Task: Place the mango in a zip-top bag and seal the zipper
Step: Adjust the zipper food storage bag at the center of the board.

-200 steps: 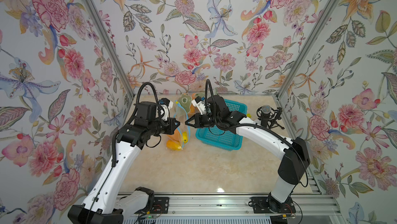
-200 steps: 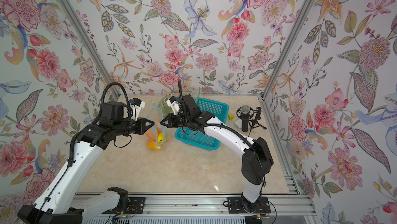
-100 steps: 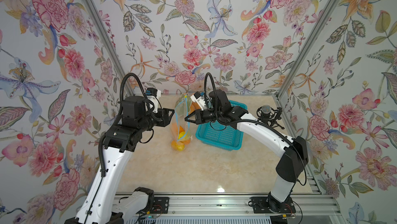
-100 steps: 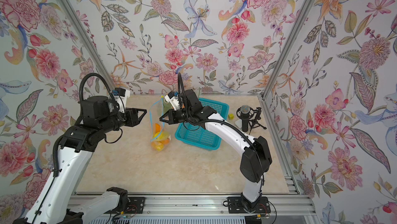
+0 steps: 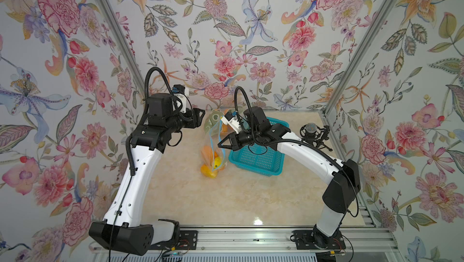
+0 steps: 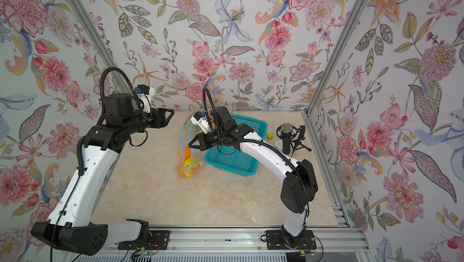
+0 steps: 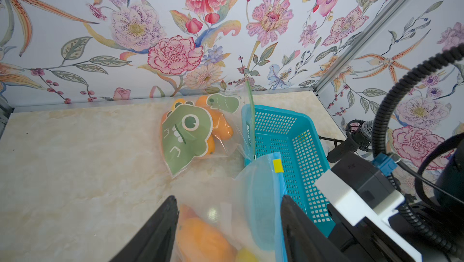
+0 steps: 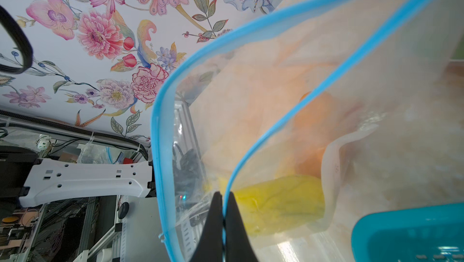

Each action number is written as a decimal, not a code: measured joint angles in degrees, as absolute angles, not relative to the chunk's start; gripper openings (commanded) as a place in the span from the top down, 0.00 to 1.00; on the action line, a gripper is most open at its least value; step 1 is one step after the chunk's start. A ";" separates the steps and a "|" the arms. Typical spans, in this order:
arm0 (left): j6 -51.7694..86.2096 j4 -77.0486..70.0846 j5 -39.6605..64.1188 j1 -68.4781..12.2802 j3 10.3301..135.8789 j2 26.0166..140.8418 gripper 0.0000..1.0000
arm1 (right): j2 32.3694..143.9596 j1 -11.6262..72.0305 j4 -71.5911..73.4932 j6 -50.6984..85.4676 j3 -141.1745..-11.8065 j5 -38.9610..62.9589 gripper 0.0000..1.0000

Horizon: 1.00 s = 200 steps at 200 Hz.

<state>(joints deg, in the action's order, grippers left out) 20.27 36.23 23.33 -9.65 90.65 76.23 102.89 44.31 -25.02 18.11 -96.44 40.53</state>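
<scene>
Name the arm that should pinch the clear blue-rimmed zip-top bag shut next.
Left. The left fingers stand open and empty, facing the clear zip-top bag; the right fingers are shut on its blue rim, holding the mouth up.

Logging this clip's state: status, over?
Right gripper shut on clear zip-top bag at blue rim. Left gripper open, off it. Orange-yellow mango inside, mouth unsealed. Teal plastic basket alongside.

Zip-top bag (image 8: pixel 376 47) contents blurred through plastic; left gripper (image 7: pixel 228 199) base cut off.

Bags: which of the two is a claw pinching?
The clear bag with the blue zipper rim, pinched by the shut right claw. The green dinosaur bag lies on the table, untouched.
</scene>
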 measured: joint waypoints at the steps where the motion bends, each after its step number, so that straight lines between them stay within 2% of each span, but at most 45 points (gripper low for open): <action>1: 20.18 36.21 23.40 -9.65 90.65 76.31 0.32 | 102.89 44.34 -25.08 18.06 -96.44 40.53 1.00; 39: 16.10 31.83 23.68 -9.65 87.59 76.49 0.31 | 103.48 44.36 -30.37 13.91 -100.38 39.48 1.00; 90: 13.63 29.36 20.51 -8.29 85.25 73.36 0.32 | 110.76 44.16 -41.65 9.80 -121.16 39.57 1.00; 115: 13.23 28.80 19.25 -7.44 85.25 71.05 0.32 | 111.39 45.76 -47.48 7.70 -126.23 42.06 1.00; 145: 12.78 27.88 19.20 -6.46 84.55 67.40 0.30 | 110.13 45.89 -51.70 5.52 -126.23 46.26 0.97; 200: 9.72 24.53 24.56 -6.37 78.89 61.84 0.28 | 107.77 38.94 -58.67 -1.78 -117.56 51.03 0.98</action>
<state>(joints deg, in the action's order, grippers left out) 9.72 24.53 24.56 -6.37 78.89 61.84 107.77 38.94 -58.67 -1.78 -117.56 51.03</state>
